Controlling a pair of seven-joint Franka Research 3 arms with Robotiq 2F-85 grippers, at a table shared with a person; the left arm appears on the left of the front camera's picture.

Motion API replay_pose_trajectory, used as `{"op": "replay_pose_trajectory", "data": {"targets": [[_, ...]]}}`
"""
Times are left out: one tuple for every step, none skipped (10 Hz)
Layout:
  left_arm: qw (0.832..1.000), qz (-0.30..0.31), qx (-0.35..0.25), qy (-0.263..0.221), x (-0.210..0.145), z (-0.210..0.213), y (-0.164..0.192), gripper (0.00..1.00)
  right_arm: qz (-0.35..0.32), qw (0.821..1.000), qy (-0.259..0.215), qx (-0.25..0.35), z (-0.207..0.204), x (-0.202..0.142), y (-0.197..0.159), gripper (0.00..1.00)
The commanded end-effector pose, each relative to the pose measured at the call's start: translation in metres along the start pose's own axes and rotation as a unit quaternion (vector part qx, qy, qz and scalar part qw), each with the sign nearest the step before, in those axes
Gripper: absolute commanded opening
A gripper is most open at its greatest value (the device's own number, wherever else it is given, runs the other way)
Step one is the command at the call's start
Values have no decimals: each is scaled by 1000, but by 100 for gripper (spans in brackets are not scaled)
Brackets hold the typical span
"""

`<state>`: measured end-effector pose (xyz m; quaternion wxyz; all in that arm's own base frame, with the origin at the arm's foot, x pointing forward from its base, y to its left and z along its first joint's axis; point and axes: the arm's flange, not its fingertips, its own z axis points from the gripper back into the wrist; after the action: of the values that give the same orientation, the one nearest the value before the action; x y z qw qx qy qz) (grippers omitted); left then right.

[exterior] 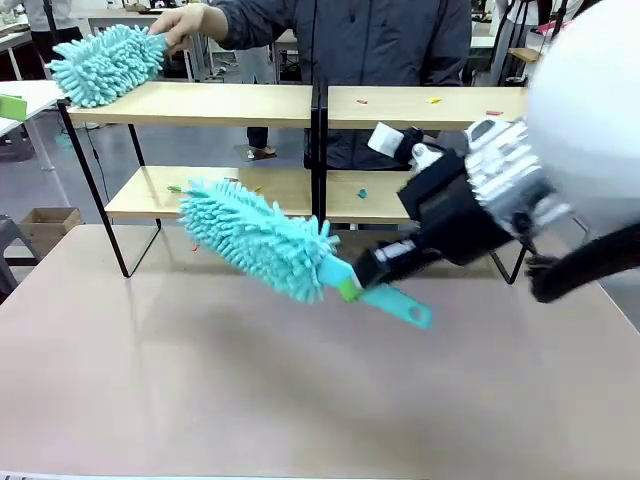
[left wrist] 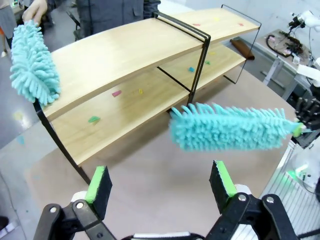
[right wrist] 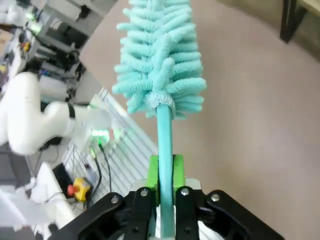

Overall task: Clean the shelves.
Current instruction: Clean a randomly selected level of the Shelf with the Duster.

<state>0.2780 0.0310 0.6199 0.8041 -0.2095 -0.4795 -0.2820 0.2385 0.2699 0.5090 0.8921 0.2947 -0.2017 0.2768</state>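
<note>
- Gripping the handle of a fluffy teal duster (exterior: 255, 238), my right end effector (exterior: 350, 285) hovers over the beige bench (exterior: 300, 390).
- My left end effector (left wrist: 160, 182) stands released.
- Light wooden, black-framed two-tier shelves (exterior: 230, 105) occupy the bench's far side.

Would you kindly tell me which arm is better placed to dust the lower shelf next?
Likely right: the right pincer is shut on the teal duster, whose head hangs before the shelves. The left pincer is open and empty.
</note>
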Motion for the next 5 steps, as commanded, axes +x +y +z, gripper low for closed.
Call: {"op": "replay_pose_trajectory", "data": {"targets": [[1000, 0, -4, -3, 0, -1, 1, 100, -2, 999, -45, 19, -30, 40, -8, 13], [1000, 0, -4, -3, 0, -1, 1, 100, -9, 999, -38, 11, -38, 50, -10, 13], [1000, 0, -4, -3, 0, -1, 1, 100, -24, 999, -39, -7, -46, 61, -13, 13], [1000, 0, -4, -3, 0, -1, 1, 100, -47, 994, -91, -32, -51, 73, -16, 0], [1000, 0, -4, -3, 0, -1, 1, 100, -69, 990, -113, -47, -56, 80, -18, 0]]}}
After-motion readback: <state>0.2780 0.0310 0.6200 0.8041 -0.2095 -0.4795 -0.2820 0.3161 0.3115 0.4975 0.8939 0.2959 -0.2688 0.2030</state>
